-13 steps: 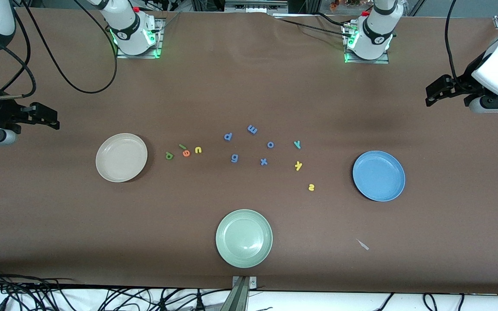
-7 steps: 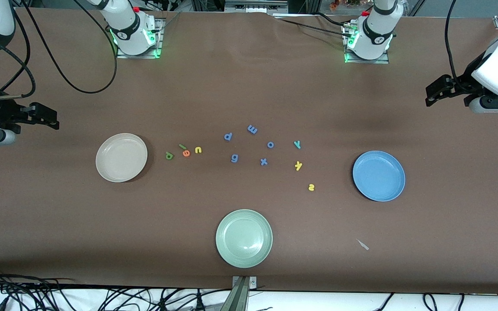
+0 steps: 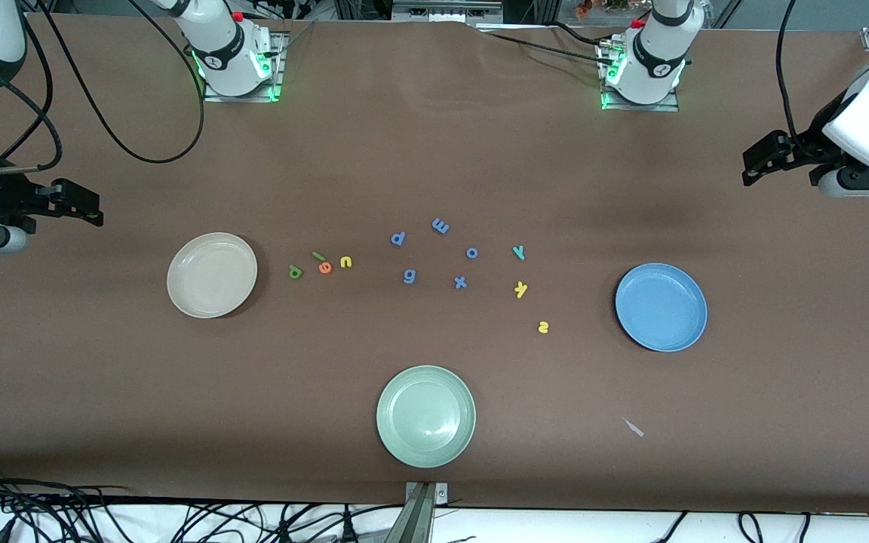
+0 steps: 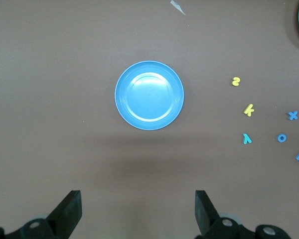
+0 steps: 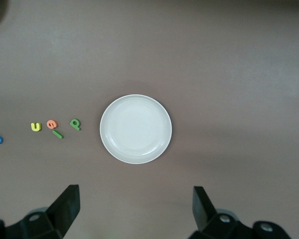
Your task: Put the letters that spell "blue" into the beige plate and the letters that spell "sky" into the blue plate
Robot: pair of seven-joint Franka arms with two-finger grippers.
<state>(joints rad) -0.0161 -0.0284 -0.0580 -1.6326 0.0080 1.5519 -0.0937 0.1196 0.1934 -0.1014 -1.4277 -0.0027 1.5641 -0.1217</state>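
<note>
The beige plate (image 3: 212, 274) (image 5: 135, 128) lies toward the right arm's end of the table. Beside it are the dark green b (image 3: 296, 271), light green l (image 3: 318, 256), orange e (image 3: 325, 267) and yellow u (image 3: 345, 262). The blue plate (image 3: 661, 307) (image 4: 149, 95) lies toward the left arm's end, with the yellow s (image 3: 543, 326), yellow k (image 3: 520, 289) and teal y (image 3: 519, 252) beside it. My right gripper (image 3: 87, 207) (image 5: 135, 194) hangs open and empty over bare table at its end. At the other end my left gripper (image 3: 757, 162) (image 4: 138, 199) does the same.
A pale green plate (image 3: 425, 415) sits nearest the front camera at mid-table. Several blue-purple letters (image 3: 440, 225) lie between the two letter groups. A small pale scrap (image 3: 634, 427) lies nearer the camera than the blue plate. Cables hang along the table's edges.
</note>
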